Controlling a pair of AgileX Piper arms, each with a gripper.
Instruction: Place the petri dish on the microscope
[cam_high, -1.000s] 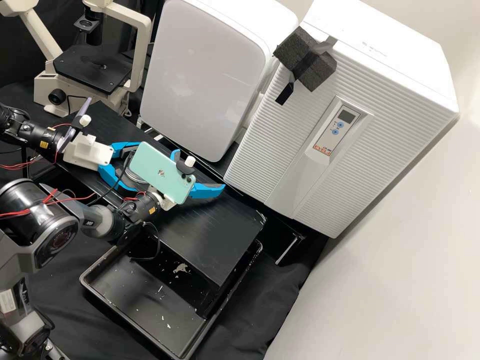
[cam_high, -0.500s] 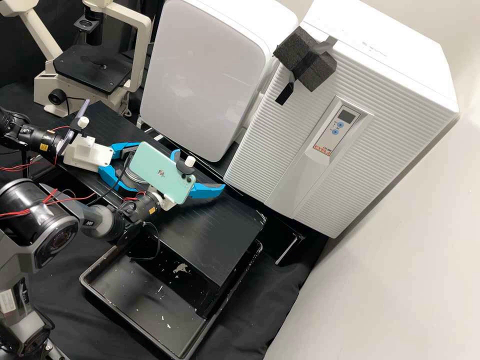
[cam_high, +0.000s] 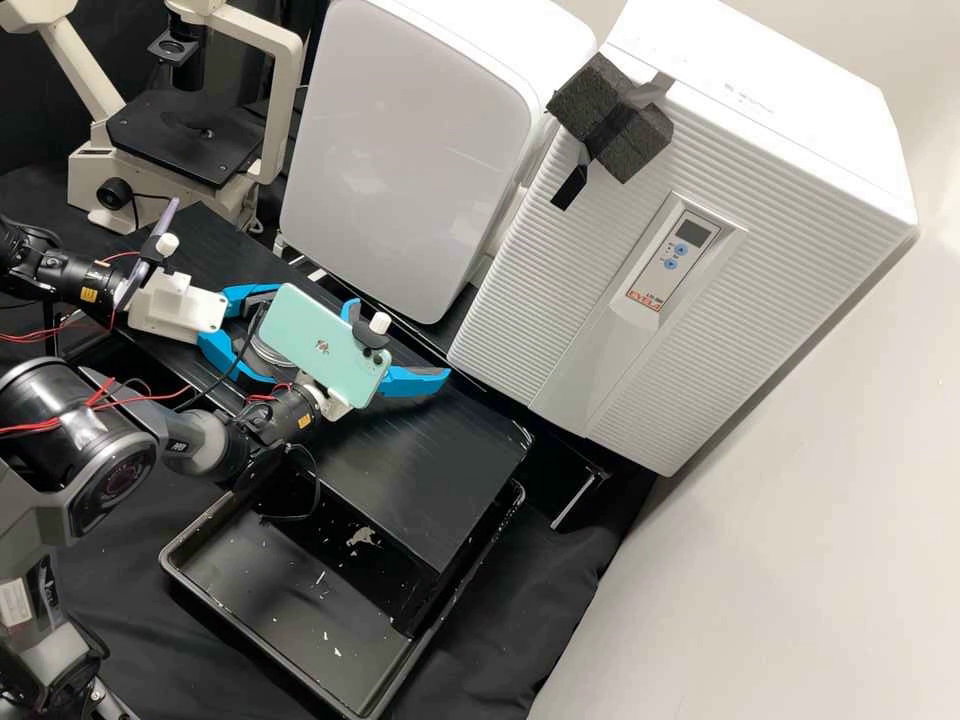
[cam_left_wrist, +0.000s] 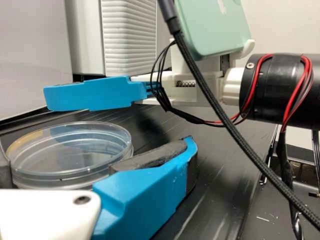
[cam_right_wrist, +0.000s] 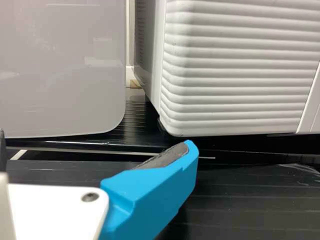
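Evidently, the left claw (cam_high: 262, 338) was open at the petri dish (cam_left_wrist: 75, 157), its dark pads (cam_left_wrist: 157, 153) spread apart; whether the dish rested on the worktop (cam_high: 430, 470) or just above it could not be told. Closing the left claw on the dish looked like the step in hand, and it called for even pressure: enough to stop the dish slipping, not so much that the thin clear wall bowed. The rise was best made slow and straight, the rim kept level. Near the dish, the right claw (cam_high: 400, 345) was spread wide and held nothing, a pale green phone (cam_high: 325, 345) mounted over it; the carrying arm needed to steer clear of both. Well apart from the dish, farther back, stood the microscope (cam_high: 88, 185). Its black stage (cam_high: 185, 145) asked for a high approach, a pause over the middle, then a flat, gentle release.
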